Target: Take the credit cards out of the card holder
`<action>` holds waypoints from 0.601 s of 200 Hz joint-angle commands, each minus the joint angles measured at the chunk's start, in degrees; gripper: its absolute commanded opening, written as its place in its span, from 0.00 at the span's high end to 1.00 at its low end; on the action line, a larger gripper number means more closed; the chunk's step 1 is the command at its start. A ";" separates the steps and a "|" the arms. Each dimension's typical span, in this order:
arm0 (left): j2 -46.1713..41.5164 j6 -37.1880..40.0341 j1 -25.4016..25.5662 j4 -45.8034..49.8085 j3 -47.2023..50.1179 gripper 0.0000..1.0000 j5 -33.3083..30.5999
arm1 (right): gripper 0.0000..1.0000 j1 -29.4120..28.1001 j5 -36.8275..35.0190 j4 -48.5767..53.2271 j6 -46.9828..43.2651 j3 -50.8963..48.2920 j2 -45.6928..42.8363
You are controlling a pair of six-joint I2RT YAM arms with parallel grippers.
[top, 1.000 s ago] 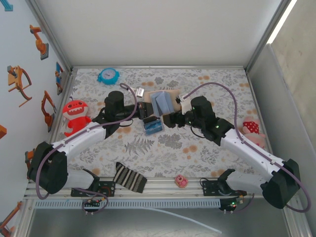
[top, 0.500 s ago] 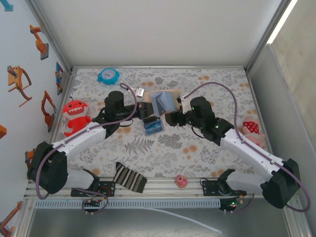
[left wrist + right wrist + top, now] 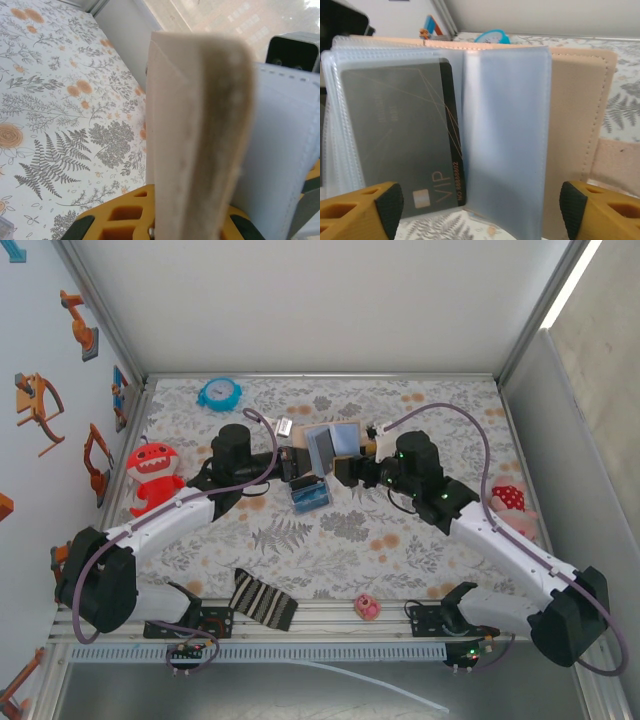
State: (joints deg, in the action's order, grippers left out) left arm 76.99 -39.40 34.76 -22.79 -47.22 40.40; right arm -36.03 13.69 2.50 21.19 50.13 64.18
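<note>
Floral-print cloth is covering the table [image 3: 330, 540], w/ plain white walls [image 3: 320, 310] and alu. framing boxing it in. Bits are lying round the edges: blue clock [image 3: 218, 393] at the back, red plush [image 3: 152, 470] on the left, pink plush [image 3: 510, 502] on the right, striped cloth [image 3: 264, 601] and a small pink item [image 3: 367, 606] near the arm bases.

Card holder [image 3: 332, 443] is standing up off the cloth at mid-back of the table, between the two arms, fanned open. L gripper [image 3: 298, 462] is clamping it: in the L wrist view the tan cover is sitting pinched edge-on between the yellow fingers, jaws closed tight on it.

R gripper [image 3: 480, 205] is facing the open pages w/ jaws spread wide, one pad at each side, gripping nothing. Can't tell if the pads are touching the holder.

Progress, as a judgement: partway at best. Dark VIP card [image 3: 402, 135] is sitting in a clear sleeve [image 3: 505, 135] group on the holder's left half, so at least that one is waiting to come out. Neighbouring sleeve is looking empty. Blue flat item [image 3: 309, 494] is lying on the cloth just in front of the holder, prob. a card already out, but too small to confirm. Sleeves behind are hiding their contents, so the count left is unclear.
</note>
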 commanded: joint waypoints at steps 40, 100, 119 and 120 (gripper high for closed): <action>-3.67 0.11 -0.73 -4.71 1.34 0.95 3.98 | 0.10 5.73 7.20 -8.28 8.56 -5.47 -5.05; -5.26 -0.45 -0.75 -7.30 1.76 0.94 6.65 | 0.04 10.13 17.48 -19.95 17.69 -10.00 -3.00; -5.54 -1.01 -0.76 -8.37 2.05 0.95 7.27 | 0.05 10.52 20.45 -24.85 19.76 -10.99 -1.16; -5.58 -1.02 -0.75 -8.39 2.05 0.95 7.29 | 0.05 10.58 20.56 -25.10 19.89 -11.05 -1.03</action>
State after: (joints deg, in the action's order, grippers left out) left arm 73.76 -39.53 34.39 -26.55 -45.63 44.99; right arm -26.02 27.94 -13.19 36.14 40.62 61.41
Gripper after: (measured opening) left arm 0.094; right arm 0.958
